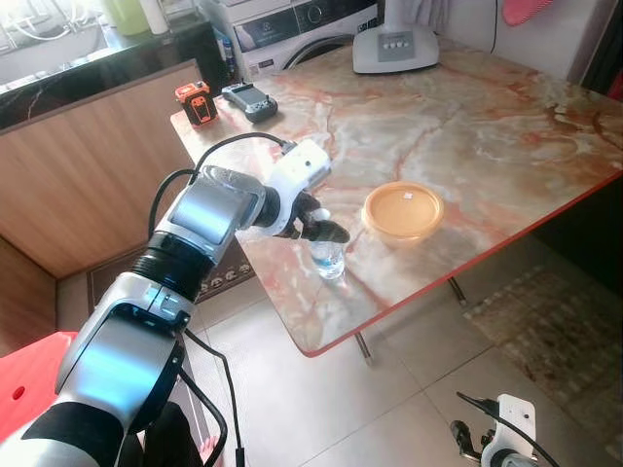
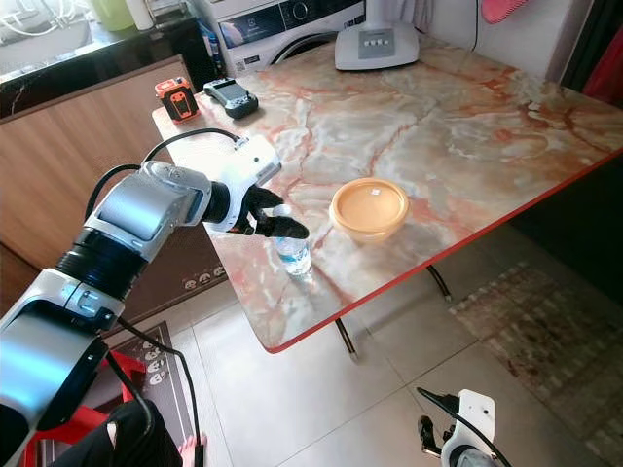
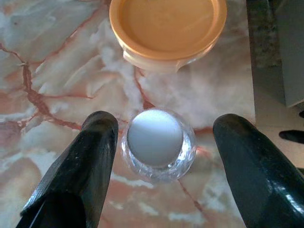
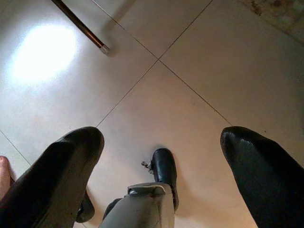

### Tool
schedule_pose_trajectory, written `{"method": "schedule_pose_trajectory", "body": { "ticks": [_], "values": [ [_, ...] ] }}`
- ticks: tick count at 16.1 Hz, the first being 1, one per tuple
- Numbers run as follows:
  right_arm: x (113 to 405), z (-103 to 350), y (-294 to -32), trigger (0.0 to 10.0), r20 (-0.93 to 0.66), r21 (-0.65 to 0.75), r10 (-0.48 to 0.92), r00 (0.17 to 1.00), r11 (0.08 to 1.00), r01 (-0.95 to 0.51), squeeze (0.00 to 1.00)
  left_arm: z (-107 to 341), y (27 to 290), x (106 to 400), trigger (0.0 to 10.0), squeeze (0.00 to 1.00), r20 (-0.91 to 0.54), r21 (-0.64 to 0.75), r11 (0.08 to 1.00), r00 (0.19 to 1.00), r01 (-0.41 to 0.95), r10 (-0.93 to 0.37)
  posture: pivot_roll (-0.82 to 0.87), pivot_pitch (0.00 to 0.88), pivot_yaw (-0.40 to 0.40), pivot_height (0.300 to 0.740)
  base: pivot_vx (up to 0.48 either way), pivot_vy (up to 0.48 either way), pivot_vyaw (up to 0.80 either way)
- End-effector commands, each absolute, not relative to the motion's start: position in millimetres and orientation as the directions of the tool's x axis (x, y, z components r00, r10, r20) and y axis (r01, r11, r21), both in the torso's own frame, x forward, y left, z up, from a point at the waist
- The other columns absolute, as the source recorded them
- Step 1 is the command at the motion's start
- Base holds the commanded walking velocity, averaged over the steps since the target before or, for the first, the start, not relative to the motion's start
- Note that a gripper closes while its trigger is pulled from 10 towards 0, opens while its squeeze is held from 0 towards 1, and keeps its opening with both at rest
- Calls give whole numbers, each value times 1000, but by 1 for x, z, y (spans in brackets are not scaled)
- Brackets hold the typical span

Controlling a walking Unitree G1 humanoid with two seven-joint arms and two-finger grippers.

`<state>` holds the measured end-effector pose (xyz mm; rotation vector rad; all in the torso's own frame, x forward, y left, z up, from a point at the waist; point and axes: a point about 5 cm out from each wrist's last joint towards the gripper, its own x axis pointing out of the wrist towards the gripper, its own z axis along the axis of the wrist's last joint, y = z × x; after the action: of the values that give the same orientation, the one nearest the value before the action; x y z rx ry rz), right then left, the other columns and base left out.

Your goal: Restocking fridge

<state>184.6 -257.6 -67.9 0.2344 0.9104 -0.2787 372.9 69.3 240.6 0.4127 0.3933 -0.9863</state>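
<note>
Straddling a small water bottle [image 3: 155, 144], the left end effector [image 3: 161, 156] has its fingers spread, apparently not yet touching it. That bottle stands near the bench's [image 1: 487, 126] front edge, beside a lidded yellow container [image 1: 402, 209]. Nothing is gripped, so restocking has barely begun. The right end effector [image 4: 161, 180] hangs open over the floor.

Bowl [image 1: 402, 210] just beside bottle [image 1: 329, 255]; table [image 1: 506, 126] elsewhere open.

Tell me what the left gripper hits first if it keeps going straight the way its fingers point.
Probably the white cap of the small clear plastic water bottle, which stands between the open fingers of the left gripper. Beneath lies the marble table. Depth is unclear.
</note>
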Motion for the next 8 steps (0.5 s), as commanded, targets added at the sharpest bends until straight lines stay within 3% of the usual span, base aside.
{"method": "schedule_pose_trajectory", "body": {
  "ticks": [1,8],
  "values": [
    [182,-71,-253,10000,-808,100,-124,576,935,341,0,250,76,375,10000,0,-509,192,491,514,850,-691,-58,44,163,740,0,0,0],
    [182,-71,-252,10000,-808,101,-121,577,935,339,0,253,76,380,10000,0,-513,212,476,512,854,-689,-55,37,165,740,0,0,0]
  ]
}}
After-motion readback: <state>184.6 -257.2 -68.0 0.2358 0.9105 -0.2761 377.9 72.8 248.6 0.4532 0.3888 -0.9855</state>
